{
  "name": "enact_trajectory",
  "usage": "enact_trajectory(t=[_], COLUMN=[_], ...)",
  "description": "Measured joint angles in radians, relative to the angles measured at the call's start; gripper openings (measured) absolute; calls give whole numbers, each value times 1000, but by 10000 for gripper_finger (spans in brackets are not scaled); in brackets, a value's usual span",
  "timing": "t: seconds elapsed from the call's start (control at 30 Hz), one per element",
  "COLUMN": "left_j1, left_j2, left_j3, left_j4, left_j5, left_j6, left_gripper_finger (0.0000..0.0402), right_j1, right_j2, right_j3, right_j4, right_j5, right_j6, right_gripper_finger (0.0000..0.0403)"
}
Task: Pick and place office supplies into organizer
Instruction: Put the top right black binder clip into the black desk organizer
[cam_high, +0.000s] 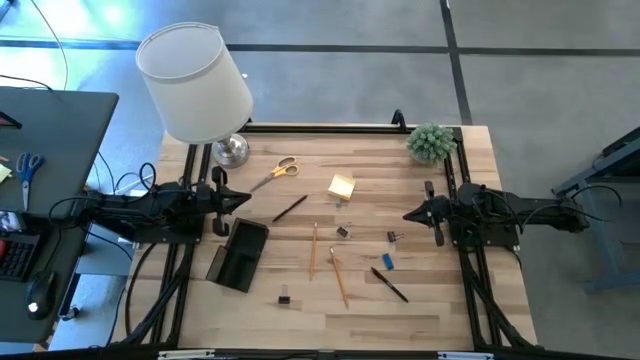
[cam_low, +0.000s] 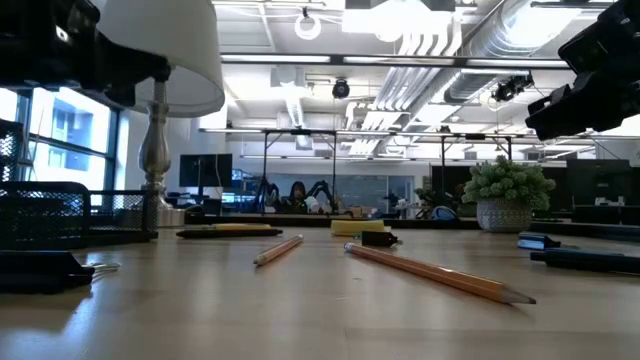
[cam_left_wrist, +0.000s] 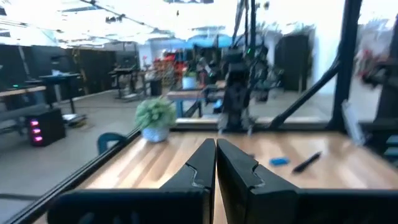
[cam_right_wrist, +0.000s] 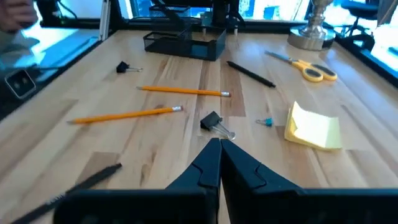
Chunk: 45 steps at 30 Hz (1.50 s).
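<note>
Black organizer sits empty at the left of the tabletop, supplies scattered to its right. Both the left gripper and right gripper hover with fingers pressed together; whichever reaches first should spread them wide before descending. Only the right wrist view shows the binder clip lying just before its fingers.

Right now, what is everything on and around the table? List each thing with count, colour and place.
organizer: one, black, near the left gripper
scissors: one, yellow-handled, by the lamp base
sticky-note pad: one, yellow, table centre
pencils: two, wooden, centre front
pens: two, black, one left of centre, one front right
binder clips: three, black, scattered
blue piece: one, front right
lamp: one, white shade, rear left
plant: one, green, rear right
left gripper: shut, empty, left side
right gripper: shut, empty, right side
</note>
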Motion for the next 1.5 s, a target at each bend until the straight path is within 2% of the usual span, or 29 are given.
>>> enact_trajectory(t=[0.17,0.37,0.53,0.8,0.9,1.07,1.3,1.5], left_j1=[0,0,0,0,0,0,0,0], left_j2=[0,0,0,0,0,0,1,1], left_j3=[0,0,0,0,0,0,0,0], left_j4=[4,29,106,108,117,113,102,98], left_j5=[14,9,38,85,96,97,95,85], left_j6=[-99,-122,-121,-122,-122,-123,-121,-118], left_gripper_finger=[5,5,5,5,5,5,5,6], right_j1=[0,-1,-1,-1,0,-1,-1,-1], right_j2=[0,0,0,0,0,0,51,203], right_j3=[0,0,0,0,0,0,-3,-3], right_j4=[25,135,248,316,346,406,527,534], right_j5=[8,5,4,-1,9,74,185,260], right_j6=[-110,-228,-225,-220,-156,54,26,93], right_gripper_finger=[0,0,0,0,0,0,6,43])
